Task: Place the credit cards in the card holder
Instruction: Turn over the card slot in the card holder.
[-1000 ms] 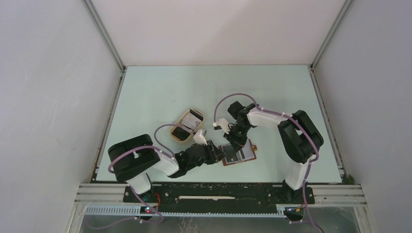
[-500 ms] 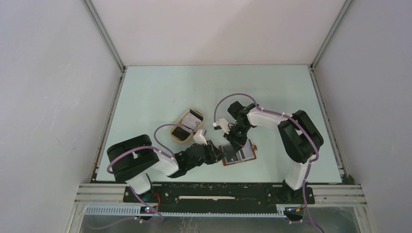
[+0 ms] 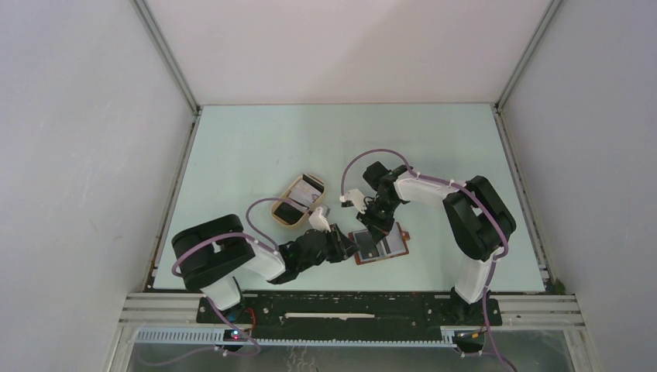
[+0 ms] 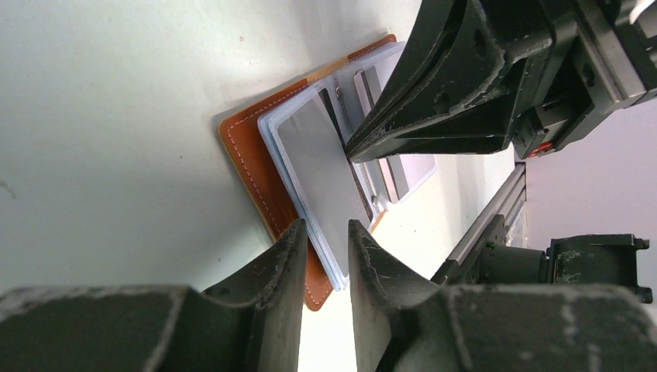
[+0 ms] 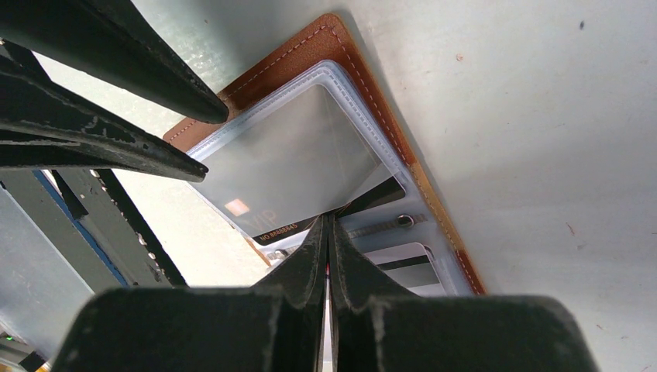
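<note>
The card holder (image 3: 385,248) lies open on the table, brown leather (image 4: 248,155) outside, clear sleeves inside (image 5: 310,43). A dark credit card (image 5: 283,229) sits partly in the left sleeve and shows grey through the plastic (image 4: 318,163). Another card (image 5: 403,263) is in the right half. My right gripper (image 3: 376,231) is shut, its tips (image 5: 328,221) against the dark card's edge at the fold. My left gripper (image 3: 350,246) is open by a narrow gap (image 4: 325,226), its fingers (image 5: 155,77) on either side of the holder's left edge.
A tan oval tray (image 3: 293,186) stands just left of and behind the grippers, with more cards (image 3: 311,188) in it. Both arms crowd the near middle of the table. Metal rails run along the near edge, and walls close in both sides.
</note>
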### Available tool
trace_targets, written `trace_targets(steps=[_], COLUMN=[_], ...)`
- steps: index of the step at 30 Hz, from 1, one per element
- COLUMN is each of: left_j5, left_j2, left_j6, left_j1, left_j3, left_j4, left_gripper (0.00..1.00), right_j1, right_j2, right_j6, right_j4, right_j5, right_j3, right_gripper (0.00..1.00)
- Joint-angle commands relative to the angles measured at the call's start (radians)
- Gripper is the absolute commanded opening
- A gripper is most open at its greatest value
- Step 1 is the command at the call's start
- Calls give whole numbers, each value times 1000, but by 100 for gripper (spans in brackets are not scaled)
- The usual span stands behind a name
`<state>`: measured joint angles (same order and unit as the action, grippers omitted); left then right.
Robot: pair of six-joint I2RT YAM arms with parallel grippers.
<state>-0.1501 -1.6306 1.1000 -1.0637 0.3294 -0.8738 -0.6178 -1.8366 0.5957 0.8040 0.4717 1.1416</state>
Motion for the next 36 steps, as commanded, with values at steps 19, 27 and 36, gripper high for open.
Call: trace_targets(steps=[19, 27, 36], left_j5=[34, 43, 59], left_j2=[-48, -49, -69], left_j6=[14, 14, 20], left_j1=[7, 7, 10], left_j3=[56, 56, 64], left_j4=[-77, -92, -117], left_gripper=[25, 19, 19], right_j1=[-5, -5, -5], right_j2=[-11, -9, 3], right_j6=[-1, 1, 4], right_j4=[15, 16, 18], right_j5=[-26, -24, -5], right_j3=[20, 20, 20], right_gripper=[7, 7, 7])
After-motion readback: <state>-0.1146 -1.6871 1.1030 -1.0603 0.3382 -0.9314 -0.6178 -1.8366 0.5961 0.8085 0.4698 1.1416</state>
